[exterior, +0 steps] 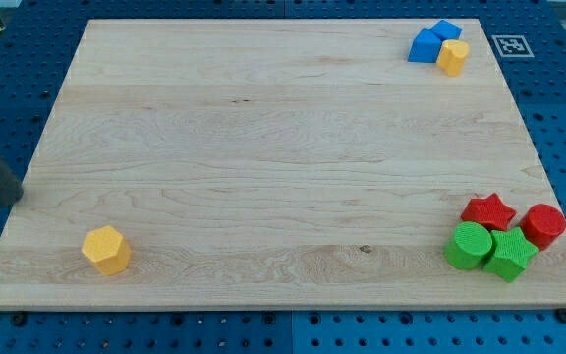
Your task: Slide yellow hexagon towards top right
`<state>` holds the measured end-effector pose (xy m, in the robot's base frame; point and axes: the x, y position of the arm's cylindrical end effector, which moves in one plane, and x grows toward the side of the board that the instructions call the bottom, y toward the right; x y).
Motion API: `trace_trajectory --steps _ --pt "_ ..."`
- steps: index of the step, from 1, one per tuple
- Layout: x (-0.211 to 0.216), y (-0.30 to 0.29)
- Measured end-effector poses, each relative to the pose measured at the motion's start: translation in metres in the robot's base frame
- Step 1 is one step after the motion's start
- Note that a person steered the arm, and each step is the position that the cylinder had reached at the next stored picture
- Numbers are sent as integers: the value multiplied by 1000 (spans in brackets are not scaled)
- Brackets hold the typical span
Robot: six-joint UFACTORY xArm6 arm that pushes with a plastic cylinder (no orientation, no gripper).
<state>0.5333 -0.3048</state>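
Observation:
The yellow hexagon (pixel 105 249) lies on the wooden board (pixel 263 147) near its bottom left corner. My tip (pixel 10 200) is the lower end of a dark rod that comes in from the view's left edge. It stands at the board's left edge, up and to the left of the yellow hexagon and clearly apart from it.
At the top right corner two blue blocks (pixel 430 41) touch a small yellow block (pixel 452 56). At the bottom right a red star (pixel 487 211), a red cylinder (pixel 543 225), a green cylinder (pixel 470 245) and a green star (pixel 511 254) cluster together.

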Motion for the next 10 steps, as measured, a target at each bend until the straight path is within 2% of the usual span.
trace_trajectory --steps 1,2,3,4,5,6,8,10 --pt "52 3" --pt "52 3" --pt "64 45" --pt "68 122" --pt "67 160" --pt "62 168" --pt "69 138" --pt "56 139"
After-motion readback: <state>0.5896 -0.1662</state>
